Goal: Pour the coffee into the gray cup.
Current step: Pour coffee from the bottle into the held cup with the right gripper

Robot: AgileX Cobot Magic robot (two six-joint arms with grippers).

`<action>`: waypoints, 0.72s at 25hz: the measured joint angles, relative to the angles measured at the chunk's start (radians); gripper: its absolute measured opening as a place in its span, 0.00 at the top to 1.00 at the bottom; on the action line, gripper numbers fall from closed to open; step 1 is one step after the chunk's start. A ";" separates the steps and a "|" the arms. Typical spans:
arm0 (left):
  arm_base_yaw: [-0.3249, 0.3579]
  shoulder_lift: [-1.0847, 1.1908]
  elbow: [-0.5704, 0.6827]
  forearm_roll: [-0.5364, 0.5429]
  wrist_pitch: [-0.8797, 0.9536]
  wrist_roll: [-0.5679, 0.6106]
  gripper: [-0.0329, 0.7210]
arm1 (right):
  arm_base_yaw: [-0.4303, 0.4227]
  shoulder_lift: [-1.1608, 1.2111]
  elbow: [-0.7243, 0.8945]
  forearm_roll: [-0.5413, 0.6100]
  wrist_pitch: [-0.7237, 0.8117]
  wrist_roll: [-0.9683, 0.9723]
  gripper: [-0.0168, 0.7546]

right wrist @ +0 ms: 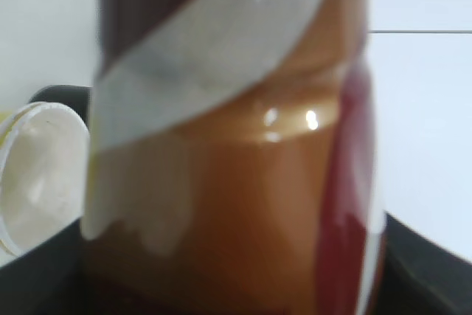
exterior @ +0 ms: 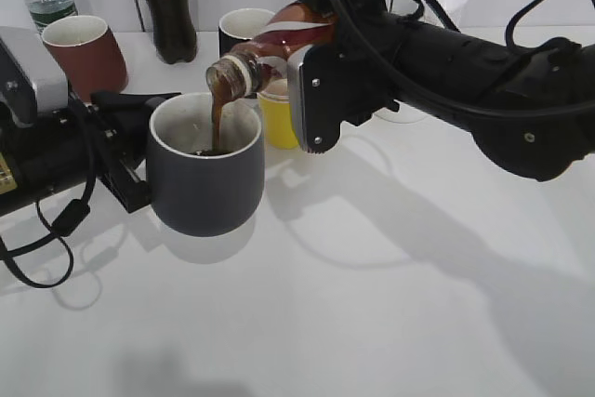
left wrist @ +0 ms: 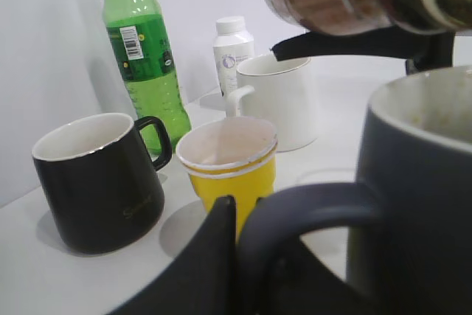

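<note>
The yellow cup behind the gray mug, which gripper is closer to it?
Right. The right gripper, holding the coffee bottle, is just above the yellow cup; the left gripper is across the gray mug.

left arm low, reaching in from left edge | left gripper (exterior: pixel 139 151) fingers nearly closed, clamped on cup (exterior: pixel 204 183) handle | right arm extends from right, wrist rolled | right gripper (exterior: pixel 311 90) jaws wide around tilted bottle (exterior: pixel 274 48)

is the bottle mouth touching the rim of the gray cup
Apart. The exterior view shows the coffee bottle's mouth held above the gray cup's rim, with only the brown stream crossing the gap.
</note>
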 joint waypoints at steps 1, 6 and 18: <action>0.000 0.000 0.000 0.000 0.001 0.000 0.90 | 0.000 0.000 0.000 0.000 0.000 0.000 0.29; 0.000 0.000 0.000 0.000 0.001 0.000 0.90 | 0.000 0.000 0.000 0.000 0.000 -0.004 0.29; 0.000 0.000 0.000 -0.003 0.001 0.000 0.90 | 0.000 0.000 0.000 -0.001 0.000 -0.009 0.29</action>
